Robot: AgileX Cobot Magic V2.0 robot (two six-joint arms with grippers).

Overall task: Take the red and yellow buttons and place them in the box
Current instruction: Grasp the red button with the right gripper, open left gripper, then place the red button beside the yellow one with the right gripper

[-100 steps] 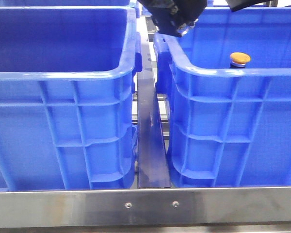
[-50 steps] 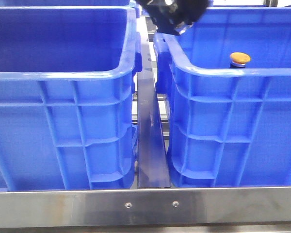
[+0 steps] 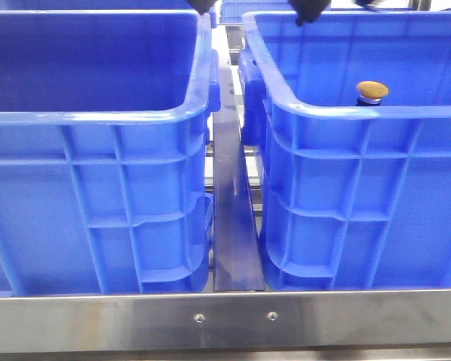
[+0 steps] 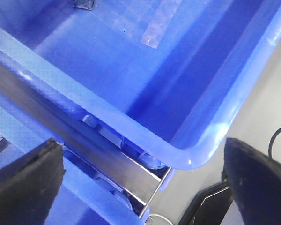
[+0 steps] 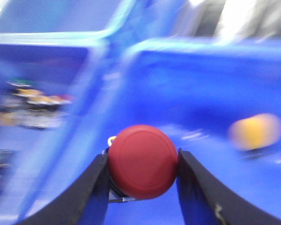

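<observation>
My right gripper (image 5: 141, 165) is shut on the red button (image 5: 143, 157), its round cap held between the two dark fingers above the floor of a blue box (image 5: 210, 79). The yellow button (image 5: 254, 131) shows blurred in that same box. In the front view the yellow button (image 3: 372, 91) stands upright inside the right box (image 3: 361, 113), behind its near rim. My left gripper (image 4: 143, 180) is open and empty, above the corner of a blue crate (image 4: 131, 126). Only dark tips of the arms (image 3: 308, 9) show at the top edge of the front view.
A second, look-alike blue crate (image 3: 98, 116) stands at the left, with a metal rail (image 3: 233, 218) in the gap between the two. Another crate in the right wrist view holds several small parts (image 5: 33, 105). A steel table edge (image 3: 225, 320) runs along the front.
The dark arm at the top middle of the front view has risen almost out of the frame. The yellow button and both crates have not moved.
</observation>
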